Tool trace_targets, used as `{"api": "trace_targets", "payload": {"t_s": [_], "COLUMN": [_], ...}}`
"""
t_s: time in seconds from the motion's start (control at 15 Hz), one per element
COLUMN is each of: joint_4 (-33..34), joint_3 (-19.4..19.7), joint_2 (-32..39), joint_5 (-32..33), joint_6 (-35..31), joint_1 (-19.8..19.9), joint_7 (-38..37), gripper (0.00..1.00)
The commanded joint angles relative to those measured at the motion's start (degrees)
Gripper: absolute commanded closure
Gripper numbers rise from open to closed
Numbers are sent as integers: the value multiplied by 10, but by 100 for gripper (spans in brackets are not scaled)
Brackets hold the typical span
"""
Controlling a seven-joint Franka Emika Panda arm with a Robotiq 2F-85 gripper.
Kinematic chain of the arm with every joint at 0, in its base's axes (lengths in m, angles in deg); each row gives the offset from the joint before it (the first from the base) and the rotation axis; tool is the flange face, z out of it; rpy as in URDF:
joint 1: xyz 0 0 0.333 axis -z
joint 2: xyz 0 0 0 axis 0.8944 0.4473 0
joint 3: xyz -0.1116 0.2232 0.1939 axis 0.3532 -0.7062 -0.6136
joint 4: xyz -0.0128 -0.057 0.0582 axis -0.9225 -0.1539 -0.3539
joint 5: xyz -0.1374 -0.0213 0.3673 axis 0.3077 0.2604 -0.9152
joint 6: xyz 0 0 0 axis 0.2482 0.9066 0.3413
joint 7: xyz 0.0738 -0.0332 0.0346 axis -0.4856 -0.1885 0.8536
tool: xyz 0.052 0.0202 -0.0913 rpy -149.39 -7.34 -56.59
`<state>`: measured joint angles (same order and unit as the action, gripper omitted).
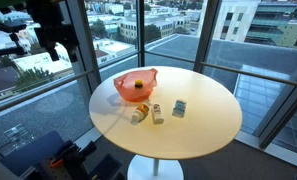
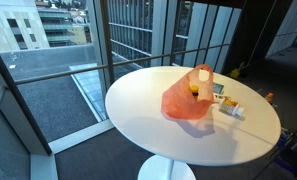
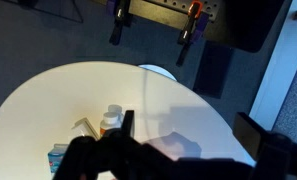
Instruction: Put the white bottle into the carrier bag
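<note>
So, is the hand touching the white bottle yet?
Apart. The wrist view shows the open hand well above the table, with the white bottle far below it on the tabletop, clear of both fingers.

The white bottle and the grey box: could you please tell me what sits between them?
Only bare tabletop sits between the white bottle and the grey box, shown in an exterior view.

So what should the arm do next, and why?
Probably descend toward the white bottle: the gripper looks open and empty, high above the table, and the bottle sits beside the orange carrier bag, not in it.
</note>
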<state>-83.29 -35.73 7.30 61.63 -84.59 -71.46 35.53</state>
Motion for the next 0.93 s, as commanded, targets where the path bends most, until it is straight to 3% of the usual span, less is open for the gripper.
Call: {"api": "trace_targets", "payload": {"t_s": [0.0,0.27,0.87], "joint_4": [1,1,50], "joint_3": [3,3,12], "joint_2": [1,1,50], "joint_5": [2,2,65], "joint_6": [1,1,-40], "joint_1": [-4,-4,41], "joint_7": [-3,-3,-23], "gripper": [0,0,0]}}
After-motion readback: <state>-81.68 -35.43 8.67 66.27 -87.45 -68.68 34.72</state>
